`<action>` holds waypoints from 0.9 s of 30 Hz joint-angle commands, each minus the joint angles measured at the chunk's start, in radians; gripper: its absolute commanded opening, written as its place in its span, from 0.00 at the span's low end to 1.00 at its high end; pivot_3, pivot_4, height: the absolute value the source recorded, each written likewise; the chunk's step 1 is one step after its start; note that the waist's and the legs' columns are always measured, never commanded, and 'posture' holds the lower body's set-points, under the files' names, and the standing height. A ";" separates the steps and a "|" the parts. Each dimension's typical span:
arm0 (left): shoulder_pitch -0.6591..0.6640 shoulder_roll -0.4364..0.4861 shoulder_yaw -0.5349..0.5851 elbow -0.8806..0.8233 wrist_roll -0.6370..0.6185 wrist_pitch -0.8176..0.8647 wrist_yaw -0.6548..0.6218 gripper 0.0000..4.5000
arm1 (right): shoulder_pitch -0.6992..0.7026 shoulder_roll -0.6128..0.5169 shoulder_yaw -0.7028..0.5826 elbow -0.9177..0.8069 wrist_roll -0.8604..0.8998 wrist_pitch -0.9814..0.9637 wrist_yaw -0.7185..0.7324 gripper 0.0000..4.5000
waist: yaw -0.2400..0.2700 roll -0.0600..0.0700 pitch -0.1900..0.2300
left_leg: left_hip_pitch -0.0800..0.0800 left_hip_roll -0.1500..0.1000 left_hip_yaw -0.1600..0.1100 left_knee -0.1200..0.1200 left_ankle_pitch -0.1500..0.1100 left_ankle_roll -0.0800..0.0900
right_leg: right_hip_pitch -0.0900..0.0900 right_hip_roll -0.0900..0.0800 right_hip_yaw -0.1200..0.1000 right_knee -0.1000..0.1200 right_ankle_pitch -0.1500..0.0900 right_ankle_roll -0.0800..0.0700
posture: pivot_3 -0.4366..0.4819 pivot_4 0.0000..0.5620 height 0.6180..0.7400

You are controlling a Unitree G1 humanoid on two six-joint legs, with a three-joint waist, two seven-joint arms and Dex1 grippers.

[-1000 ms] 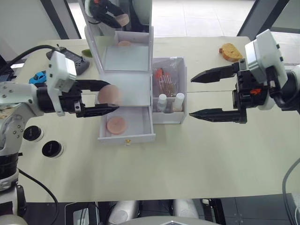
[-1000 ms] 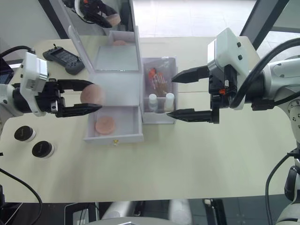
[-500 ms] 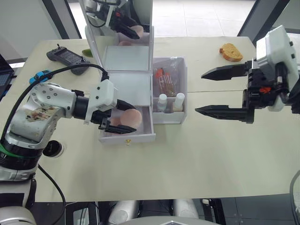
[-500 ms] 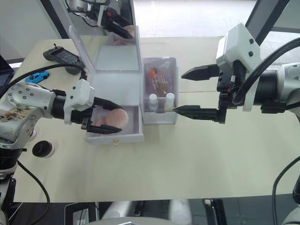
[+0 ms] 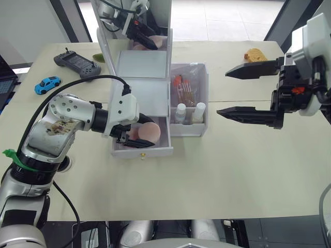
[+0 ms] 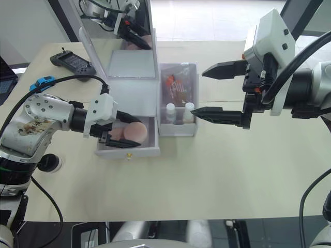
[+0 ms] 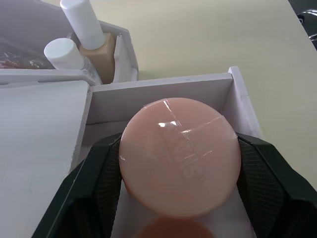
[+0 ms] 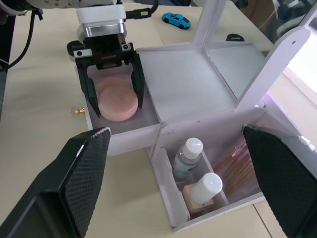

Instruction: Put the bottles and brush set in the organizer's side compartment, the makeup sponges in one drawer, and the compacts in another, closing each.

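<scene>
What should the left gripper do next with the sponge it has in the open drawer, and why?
Probably open the fingers and let go. The left gripper is shut on a pink makeup sponge held inside the open drawer, just above the other sponge already lying there. The right gripper hangs open, apart from the organizer. After the release, the drawer can be closed.

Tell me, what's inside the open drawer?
The left gripper holds one pink sponge inside the drawer. Another sponge peeks out beneath it, mostly covered.
</scene>
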 commanded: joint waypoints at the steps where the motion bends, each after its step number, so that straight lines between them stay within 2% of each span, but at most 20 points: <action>1: -0.015 -0.011 -0.002 -0.014 0.023 -0.013 0.011 0.66 | -0.029 -0.005 -0.029 -0.012 0.011 -0.012 -0.014 1.00 | 0.000 0.000 0.000 | 0.000 0.000 0.000 0.000 0.000 0.000 | 0.000 0.000 0.000 0.000 0.000 0.000 | 0.48 0.27 1.00; 3: -0.015 -0.019 -0.006 -0.017 0.037 -0.015 0.018 0.66 | -0.029 -0.004 -0.033 -0.020 0.017 -0.008 -0.023 1.00 | 0.000 0.000 0.000 | 0.000 0.000 0.000 0.000 0.000 0.000 | 0.000 0.000 0.000 0.000 0.000 0.000 | 0.48 0.27 1.00; 7: -0.028 -0.036 0.016 -0.020 0.027 0.016 0.033 0.96 | -0.032 -0.007 -0.039 -0.026 0.035 -0.001 -0.042 1.00 | 0.001 0.000 0.000 | 0.000 0.000 0.000 0.000 0.000 0.000 | 0.000 0.000 0.000 0.000 0.000 0.000 | 0.48 0.27 1.00; 8: -0.030 -0.034 0.024 -0.022 0.020 0.022 0.032 1.00 | -0.031 -0.008 -0.040 -0.029 0.040 0.001 -0.045 1.00 | 0.003 0.000 0.000 | 0.000 0.000 0.000 0.000 0.000 0.000 | 0.000 0.000 0.000 0.000 0.000 0.000 | 0.48 0.27 1.00; 16: -0.017 0.031 0.140 -0.074 -0.115 0.140 -0.005 1.00 | -0.066 -0.007 -0.025 -0.018 0.068 0.006 -0.045 1.00 | 0.000 0.000 0.000 | 0.000 0.000 -0.001 0.000 0.000 0.000 | 0.000 0.000 -0.001 0.000 0.000 0.000 | 0.48 0.27 1.00; 21: -0.029 0.099 0.305 -0.050 -0.275 0.285 -0.008 1.00 | -0.055 -0.009 -0.016 -0.003 0.051 -0.016 -0.013 1.00 | -0.001 0.000 0.000 | 0.000 0.000 -0.001 0.000 0.000 0.000 | -0.001 0.000 -0.001 0.001 0.000 0.000 | 0.48 0.27 1.00; 23: -0.003 0.129 0.356 -0.074 -0.346 0.343 -0.020 1.00 | -0.054 -0.006 -0.013 -0.001 0.041 -0.027 -0.005 1.00 | -0.003 0.000 0.000 | 0.000 0.000 -0.001 0.000 0.000 0.000 | -0.001 0.000 -0.001 0.001 0.000 0.000 | 0.48 0.27 1.00; 27: 0.198 0.165 0.564 -0.309 -0.611 0.468 -0.018 1.00 | -0.069 0.016 0.014 0.003 0.014 -0.057 0.000 1.00 | -0.012 0.000 0.000 | 0.000 0.000 -0.001 0.000 0.000 0.000 | -0.001 0.000 0.000 0.002 0.000 0.000 | 0.48 0.27 1.00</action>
